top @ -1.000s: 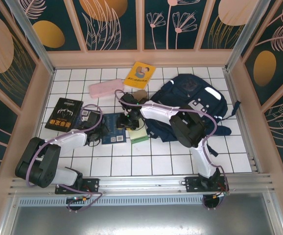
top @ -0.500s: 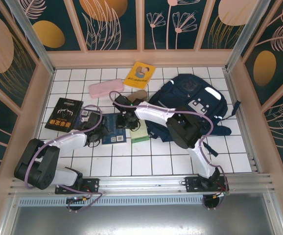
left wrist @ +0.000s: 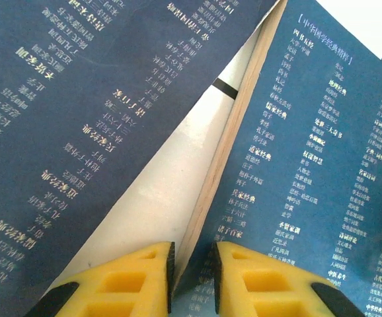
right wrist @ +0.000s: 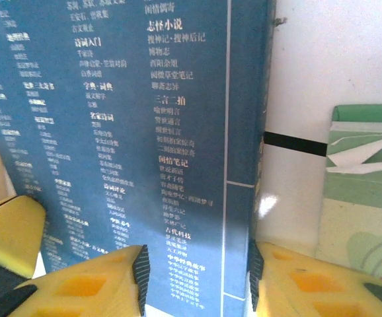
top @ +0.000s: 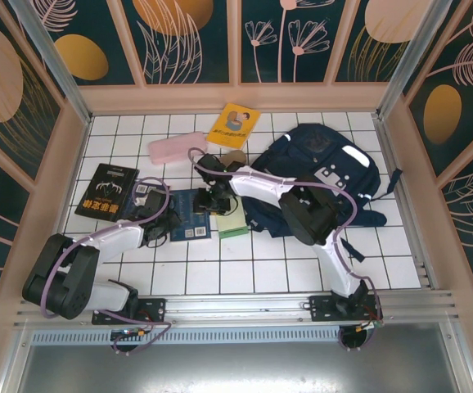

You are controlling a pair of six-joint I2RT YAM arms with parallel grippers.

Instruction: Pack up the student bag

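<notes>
The left gripper (left wrist: 192, 254) is nearly closed on the blue book (left wrist: 323, 165) (at its page edge); the right gripper (right wrist: 197, 264) is seen half open above it.

The right arm (top: 306, 214) hides part of the student bag (top: 318, 151).

A white tiled worktop (top: 245, 270) carries a large navy-blue fabric backpack (top: 335, 176) toward its right side. A yellow paperback book (top: 233, 124) and a pink pouch (top: 175, 147) lie near the far edge. A black book (top: 105, 190) lies at the left. At the middle, a dark blue book (top: 189, 217) lies just beside a light green notebook (top: 233, 225).
</notes>
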